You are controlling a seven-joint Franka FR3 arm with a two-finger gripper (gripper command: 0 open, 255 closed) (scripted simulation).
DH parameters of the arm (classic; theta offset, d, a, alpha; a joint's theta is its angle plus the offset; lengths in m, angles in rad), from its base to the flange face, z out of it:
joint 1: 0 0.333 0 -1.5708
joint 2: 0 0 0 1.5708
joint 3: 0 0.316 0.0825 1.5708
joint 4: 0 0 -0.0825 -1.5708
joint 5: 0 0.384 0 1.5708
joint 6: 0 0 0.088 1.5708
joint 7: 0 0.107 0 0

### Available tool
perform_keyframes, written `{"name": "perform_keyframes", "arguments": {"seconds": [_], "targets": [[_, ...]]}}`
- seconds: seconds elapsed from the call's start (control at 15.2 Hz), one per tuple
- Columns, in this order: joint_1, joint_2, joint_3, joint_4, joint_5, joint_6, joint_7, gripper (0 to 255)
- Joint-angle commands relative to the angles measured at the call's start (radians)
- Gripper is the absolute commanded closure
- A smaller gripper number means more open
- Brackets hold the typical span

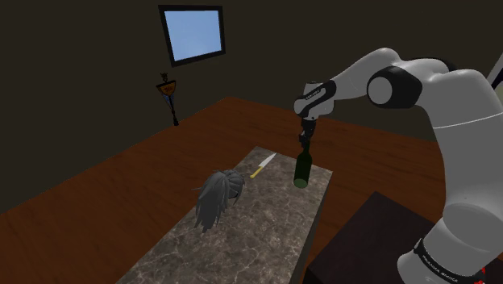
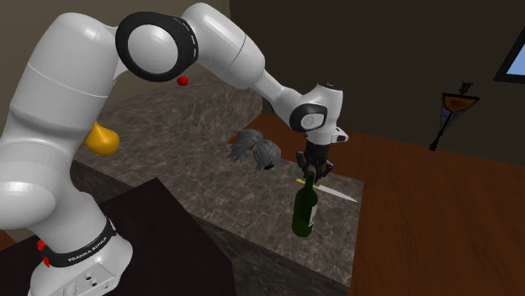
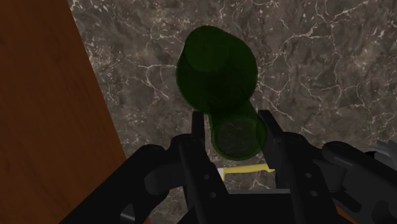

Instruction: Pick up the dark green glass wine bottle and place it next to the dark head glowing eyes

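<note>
A dark green wine bottle (image 1: 302, 170) stands upright near the far corner of the grey marble counter (image 1: 258, 234). My gripper (image 1: 305, 145) comes down from above and is shut on the bottle's neck. In the wrist view the black fingers (image 3: 198, 130) press both sides of the bottle top (image 3: 236, 137), with the wider body (image 3: 215, 67) below. I cannot tell whether the base rests on the stone. The dark head (image 1: 218, 197), seen as a mop of grey hair, lies mid-counter, to the shoulder view's left of the bottle. The second exterior view shows the bottle (image 2: 304, 210), gripper (image 2: 311, 172) and head (image 2: 257, 150).
A knife with a yellow handle (image 1: 262, 166) lies between head and bottle, also under the gripper (image 3: 245, 169). Brown wood floor (image 1: 145, 169) surrounds the counter. A yellow object (image 2: 101, 139) sits behind the arm. The dark stand (image 1: 363, 242) is beside the counter. A wall ornament (image 1: 168, 93) hangs far off.
</note>
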Motion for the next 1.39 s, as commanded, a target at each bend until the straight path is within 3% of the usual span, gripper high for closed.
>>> {"name": "perform_keyframes", "arguments": {"seconds": [0.0, 0.26, 1.32], "targets": [[0.0, 0.0, 0.0, 0.0, 0.0, 0.0, 0.0, 255], [0.0, 0.0, 0.0, 0.0, 0.0, 0.0, 0.0, 255], [0.009, -0.123, -0.015, 0.027, -0.022, -0.15, 0.014, 255]]}}
